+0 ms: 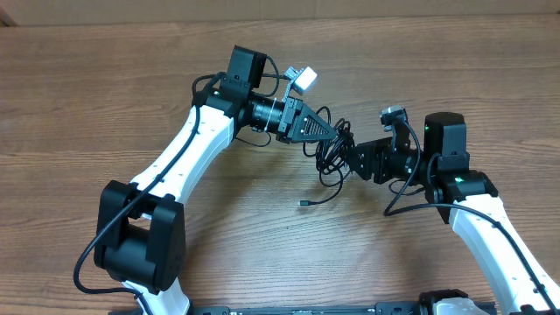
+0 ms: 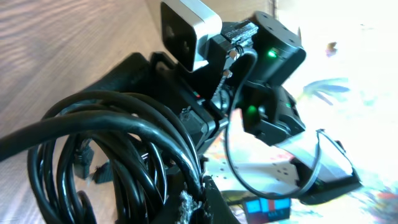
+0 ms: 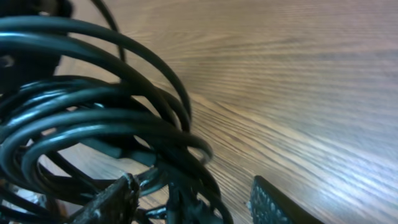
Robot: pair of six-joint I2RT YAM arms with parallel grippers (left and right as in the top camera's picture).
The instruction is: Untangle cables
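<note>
The cables (image 1: 329,156) are one tangled bundle about the middle of the desk, a little toward the right edge, between the two grippers. The left gripper (image 1: 339,135) has its jaws closed to a point on the top of the bundle. The right gripper (image 3: 193,200) is wide apart, and several loops pass between its fingers (image 3: 115,200). One small plug (image 1: 304,204) lies toward the near edge.

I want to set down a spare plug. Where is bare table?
The table is bare left of the left arm, along the far edge, and in front between it and the right arm. Crowded: the middle, around the cables.
</note>
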